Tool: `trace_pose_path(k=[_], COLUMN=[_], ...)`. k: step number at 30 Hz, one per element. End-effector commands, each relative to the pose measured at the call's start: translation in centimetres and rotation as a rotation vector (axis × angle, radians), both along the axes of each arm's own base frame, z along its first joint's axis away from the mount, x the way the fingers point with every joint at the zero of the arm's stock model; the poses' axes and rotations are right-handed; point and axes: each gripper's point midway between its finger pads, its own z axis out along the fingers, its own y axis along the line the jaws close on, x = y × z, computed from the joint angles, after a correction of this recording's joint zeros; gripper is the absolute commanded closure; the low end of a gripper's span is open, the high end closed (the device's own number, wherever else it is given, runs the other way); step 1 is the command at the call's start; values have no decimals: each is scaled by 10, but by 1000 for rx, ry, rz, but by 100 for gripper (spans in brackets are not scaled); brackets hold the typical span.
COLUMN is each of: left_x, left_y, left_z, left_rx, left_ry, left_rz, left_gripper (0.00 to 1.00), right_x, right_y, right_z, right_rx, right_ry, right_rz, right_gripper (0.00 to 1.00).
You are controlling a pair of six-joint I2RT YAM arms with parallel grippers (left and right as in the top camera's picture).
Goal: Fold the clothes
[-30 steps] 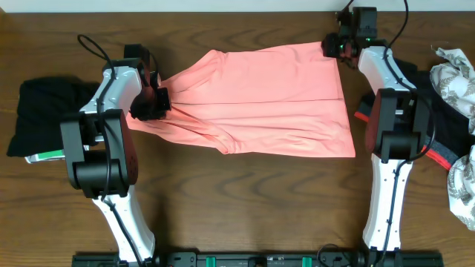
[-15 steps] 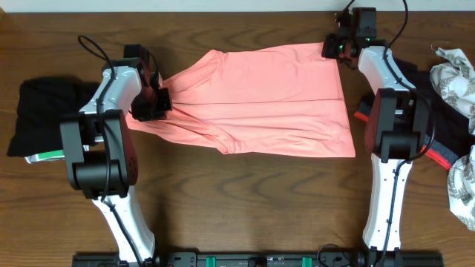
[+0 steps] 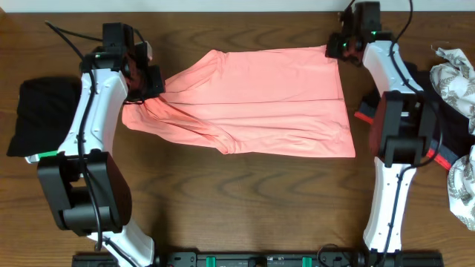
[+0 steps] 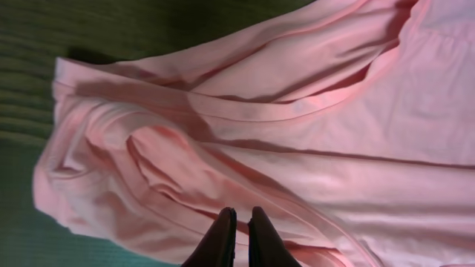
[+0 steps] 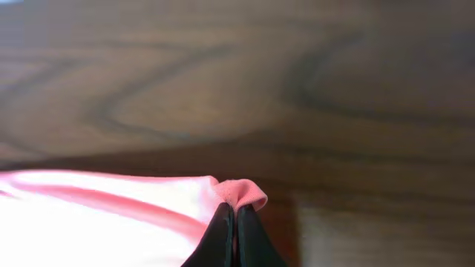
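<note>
Salmon-pink T-shirt (image 3: pixel 267 96): spread across the middle of the wooden table (image 3: pixel 245 208), plain pink face up. Straight edge toward the right; narrowing and creased toward the left, with a diagonal ridge of folds slanting down to the near edge. Left gripper (image 3: pixel 152 81): at the shirt's left end on the far side, over rumpled cloth lying on the table. From the left wrist, the same gripper (image 4: pixel 242 222) with black fingers (image 4: pixel 221 241) nearly together, only a slit between them, and creases of the shirt (image 4: pixel 312 148) running beneath the tips. Empty and raised clear above the shirt, at the bottom border of that view. Right gripper (image 3: pixel 335 49): at the shirt's far right corner, close to the table's far edge. From the right wrist, that gripper (image 5: pixel 235 215) with fingers (image 5: pixel 221 241) pressed tight together on a small puckered nub of pink cloth, lifted just clear of the wood. Rest of the shirt (image 5: pixel 89 222) trailing low to the left; blurred grain of the table (image 5: pixel 297 81) beyond. Black garment (image 3: pixel 44 111): heaped at the table's left side, outside the left arm, apart from the shirt. Patterned cloth (image 3: pixel 454 74): pale, crumpled, at the right border, with a further patch lower down the same border. Dark garment with red trim (image 3: pixel 441 152): beside and partly behind the right arm, between it and the patterned cloth.
</note>
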Motion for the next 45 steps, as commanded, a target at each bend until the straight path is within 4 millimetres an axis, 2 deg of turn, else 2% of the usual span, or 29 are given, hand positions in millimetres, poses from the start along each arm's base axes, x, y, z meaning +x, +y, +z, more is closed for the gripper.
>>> trace_pose_path(k=[1,4,7,13,16,23,26,32,37,40,45], left_x=[8,20,33,48,53,73,89,123,149,164,169], left_y=[-16,-31,-45,-66,-68,-101,-112,-123,-146,-157,-165], left_z=[4,11,18,24,20,-6,-12,-19,-27,-32,-44], left_rx=[-61,-86,-85,-87,-117,-329,-408,-503,-585,-631,-643], left_ry=[-31,-92,-156,-230,-223,-214,-256,-307,-287,-271,-245], left_rz=[-23,-57,-92,-137,-88,-113,-130,-68,-81,-67,-56], left_gripper=[86,83,65,51,50,49,46,45,46,46,46], right_x=[2,1,-5,-30,-41,-61,-67,-79,-89,-92,-95], right_y=[-2,1,10,25,28,27,27,32,38,40,39], right_z=[55,69,75,64,58,54,60,83,98,100,99], right_rx=[-14,-13,-10,-19,-19,-29,-38,-43,-52,-54,-60], right_ry=[-89,-109,-96,10,63,141,147,140,135,141,150], right_rz=[-6,1,16,54,60,77,94,109,134,138,147], right_gripper=[99,99,99,99,99,99,99,99,99,99,99])
